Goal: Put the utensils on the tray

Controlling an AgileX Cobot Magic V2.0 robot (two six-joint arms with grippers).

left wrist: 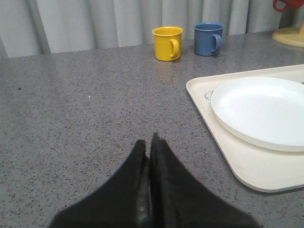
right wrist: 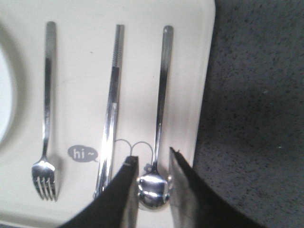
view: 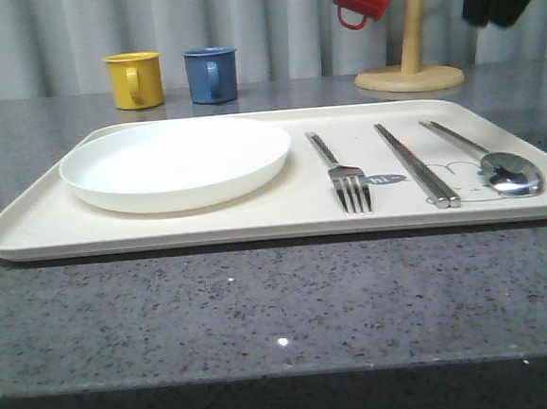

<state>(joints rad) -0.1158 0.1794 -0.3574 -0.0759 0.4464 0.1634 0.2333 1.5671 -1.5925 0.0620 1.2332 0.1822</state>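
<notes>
Right wrist view: right gripper (right wrist: 151, 164) jaws apart, raised well above spoon (right wrist: 159, 118) on tray (right wrist: 202, 71), already released; chopsticks (right wrist: 110, 109) at spoon's 9 o'clock. Left gripper (left wrist: 149, 145) closed, idle.

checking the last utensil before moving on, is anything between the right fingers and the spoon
Nothing visible. The right gripper has its fingers open high above the spoon bowl, which already lies on the tray beside the chopsticks.

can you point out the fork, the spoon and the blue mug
fork (view: 339, 171): front view, on the handle just above the tines
spoon (right wrist: 160, 102): right wrist view, midway along the handle
blue mug (left wrist: 207, 39): left wrist view, on the mug's body
</notes>
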